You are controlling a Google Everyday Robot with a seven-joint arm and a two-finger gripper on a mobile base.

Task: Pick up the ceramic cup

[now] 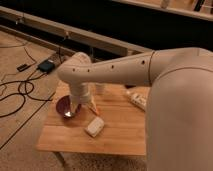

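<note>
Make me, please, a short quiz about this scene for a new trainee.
1. True or false: the claw holds the ceramic cup.
2. Which lies nearest the table's front edge? A bowl, B pale block, C ceramic cup.
3. Fill in: the claw hangs well above the table, over by the dark ___.
Key: 1 false, the claw is open and the cup stands behind the arm; 2 B; 3 bowl.
</note>
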